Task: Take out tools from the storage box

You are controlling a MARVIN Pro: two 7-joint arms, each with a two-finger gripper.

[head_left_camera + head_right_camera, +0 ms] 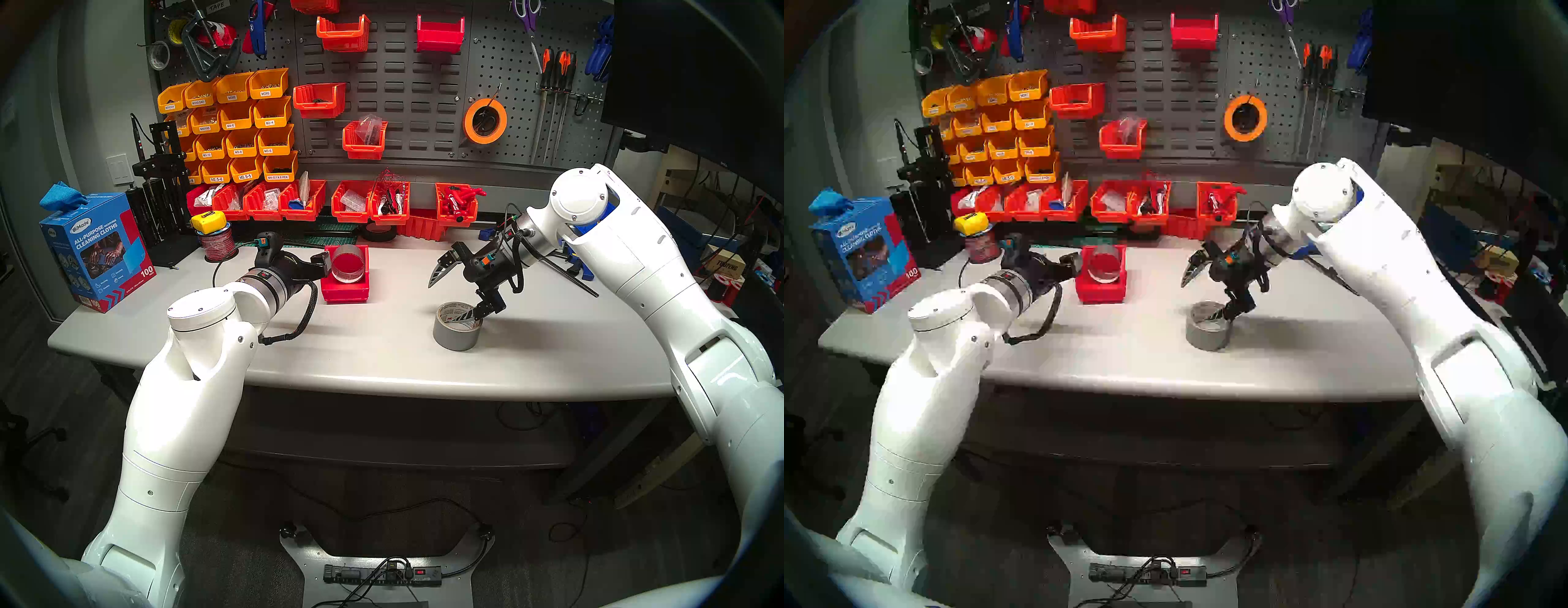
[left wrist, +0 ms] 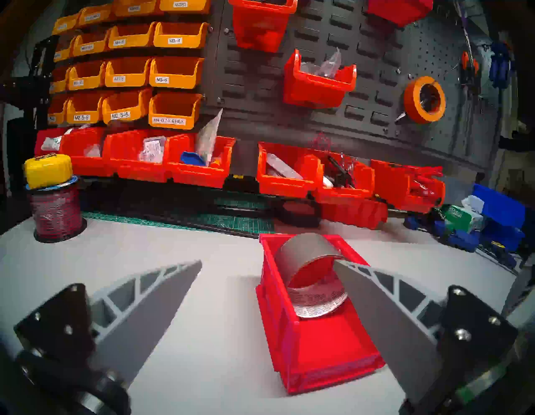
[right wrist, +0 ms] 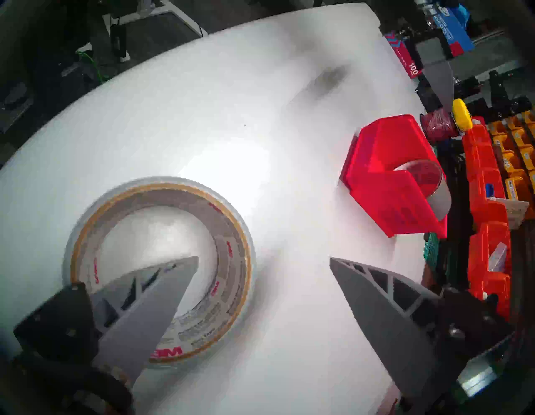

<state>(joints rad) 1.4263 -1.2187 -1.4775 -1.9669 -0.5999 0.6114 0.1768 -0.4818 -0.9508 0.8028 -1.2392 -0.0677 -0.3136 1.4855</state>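
Tape roll [image 1: 457, 326] is lying flat on the counter [image 1: 382, 352], right of the red storage box [image 1: 344, 285]; the right gripper [image 3: 263, 262] is hovering released, seemingly having one finger over its core. The second roll [image 2: 312, 278] is standing on edge inside the box, the left gripper [image 2: 267, 265] waiting spread beside it, ready to lift.

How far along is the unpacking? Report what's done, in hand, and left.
Done: one tape roll lies flat on the table, outside the red box. In hand: nothing is gripped; the right gripper is open, one finger over that roll's core. Left: the second roll stands on edge in the box, with the left gripper open beside it.
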